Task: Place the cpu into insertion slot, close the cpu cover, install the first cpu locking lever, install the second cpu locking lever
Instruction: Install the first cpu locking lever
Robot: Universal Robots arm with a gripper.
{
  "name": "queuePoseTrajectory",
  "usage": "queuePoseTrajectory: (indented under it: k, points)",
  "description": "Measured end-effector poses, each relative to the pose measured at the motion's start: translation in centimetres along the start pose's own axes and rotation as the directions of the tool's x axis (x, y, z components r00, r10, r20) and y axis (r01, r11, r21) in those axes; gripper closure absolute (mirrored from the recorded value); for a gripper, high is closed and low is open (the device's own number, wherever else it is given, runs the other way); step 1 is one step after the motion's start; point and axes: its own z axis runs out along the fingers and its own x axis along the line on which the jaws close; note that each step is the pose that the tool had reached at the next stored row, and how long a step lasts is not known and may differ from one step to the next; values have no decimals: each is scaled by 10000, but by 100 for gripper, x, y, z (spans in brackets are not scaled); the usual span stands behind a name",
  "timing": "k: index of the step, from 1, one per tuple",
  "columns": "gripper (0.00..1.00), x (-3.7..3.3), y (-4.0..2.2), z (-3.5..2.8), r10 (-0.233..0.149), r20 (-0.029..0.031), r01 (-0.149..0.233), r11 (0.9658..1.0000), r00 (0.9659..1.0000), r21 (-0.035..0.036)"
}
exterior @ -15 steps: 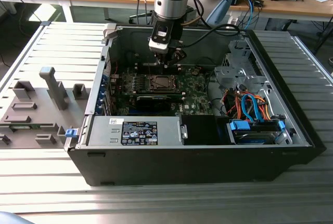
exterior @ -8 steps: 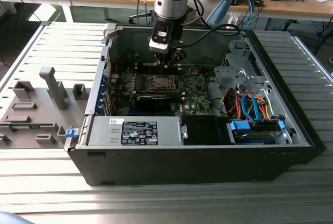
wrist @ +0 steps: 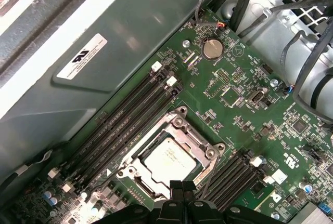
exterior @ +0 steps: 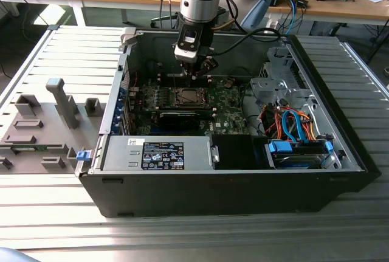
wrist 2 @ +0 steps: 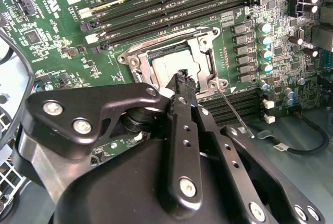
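On the exterior view's left, a grey fixture point(exterior: 55, 113) lies on the slatted table point(exterior: 36, 213), outside the computer case point(exterior: 243, 183) and well apart from the work. Inside the case, beyond the power supply point(exterior: 158, 152), we find the green circuit board point(exterior: 228, 107) and, near its centre, the insertion slot point(exterior: 187, 96).

The cpu point(wrist: 169, 160) sits flat in the slot. The cpu cover point(wrist 2: 202, 52) lies down over it, its window framing the silver-grey top. We therefore judge the first two steps done and the first lever step in hand. In the second wrist view a thin locking lever point(wrist 2: 235, 114) runs out from the socket corner past the memory slots point(wrist 2: 250, 95). We see no catch holding it.

We judge that this step calls for contact on the thin rod itself, pressing it down and hooking it under its catch. No load should fall on the cpu top.

The arm point(exterior: 199, 0) comes straight down from above into the case. The gripper point(wrist 2: 182, 76) points down with its fingers brought together and nothing between them. Its tip is over the edge of the cover's window, near the lever's root. Whether the tip touches the cover we cannot tell.

On the exterior view's right, the drive cage point(exterior: 276, 82) stands well apart from the gripper.
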Motion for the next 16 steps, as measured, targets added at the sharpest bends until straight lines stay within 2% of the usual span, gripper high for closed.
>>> queuePoseTrajectory:
  k: [16]
  points:
    - [89, 0, 0, 0, -127, 5, 127, 9999, 9999, -2]
